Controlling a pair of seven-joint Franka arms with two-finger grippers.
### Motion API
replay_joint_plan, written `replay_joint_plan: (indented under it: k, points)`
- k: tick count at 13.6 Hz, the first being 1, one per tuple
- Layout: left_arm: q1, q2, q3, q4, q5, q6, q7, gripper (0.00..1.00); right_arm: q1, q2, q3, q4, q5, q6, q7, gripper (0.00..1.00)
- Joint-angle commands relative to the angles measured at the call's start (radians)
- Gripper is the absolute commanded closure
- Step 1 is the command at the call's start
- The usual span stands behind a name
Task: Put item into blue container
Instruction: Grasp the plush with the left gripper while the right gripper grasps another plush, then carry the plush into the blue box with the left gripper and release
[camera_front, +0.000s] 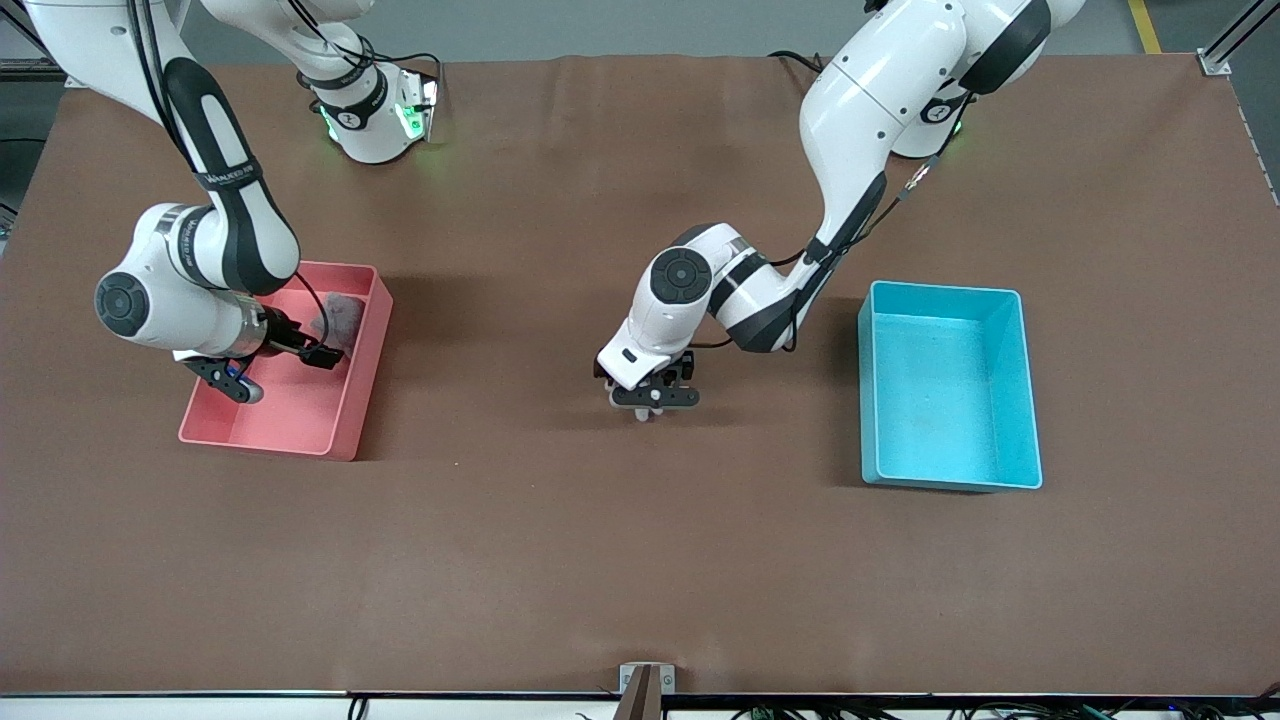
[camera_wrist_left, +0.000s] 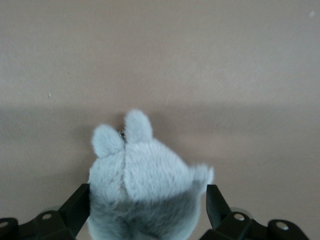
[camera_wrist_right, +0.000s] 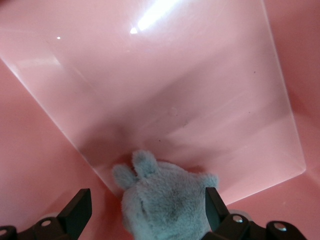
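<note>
The brown surface (camera_front: 560, 560) carries the blue container (camera_front: 948, 385) toward the left arm's end and a pink bin (camera_front: 300, 420) toward the right arm's end. The blue container sits well apart from both sets of fingers. The left gripper (camera_front: 655, 398) hangs low over the bare middle of the surface, its fingers (camera_wrist_left: 75, 205) spread wide on either side of a grey plush toy (camera_wrist_left: 142, 185). The right gripper (camera_front: 235, 382) reaches into the pink bin, fingers (camera_wrist_right: 77, 210) equally wide around a second grey plush (camera_wrist_right: 165, 200) lying against the bin's wall.
</note>
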Motion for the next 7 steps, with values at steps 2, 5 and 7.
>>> replay_joint_plan:
  k: [2,5,7]
  points:
    - [-0.009,0.003,0.011,-0.007,0.018,-0.053,0.014,0.01,-0.006,-0.002,0.008,-0.038,0.015,-0.014,-0.032,0.00]
    - [0.004,0.000,0.011,-0.005,0.017,-0.076,0.065,0.30,-0.004,0.003,0.008,-0.037,0.020,-0.049,-0.031,0.00]
    - [0.008,-0.001,0.011,-0.002,0.017,-0.077,0.076,0.59,-0.004,0.019,0.010,-0.035,0.021,-0.051,-0.031,0.00]
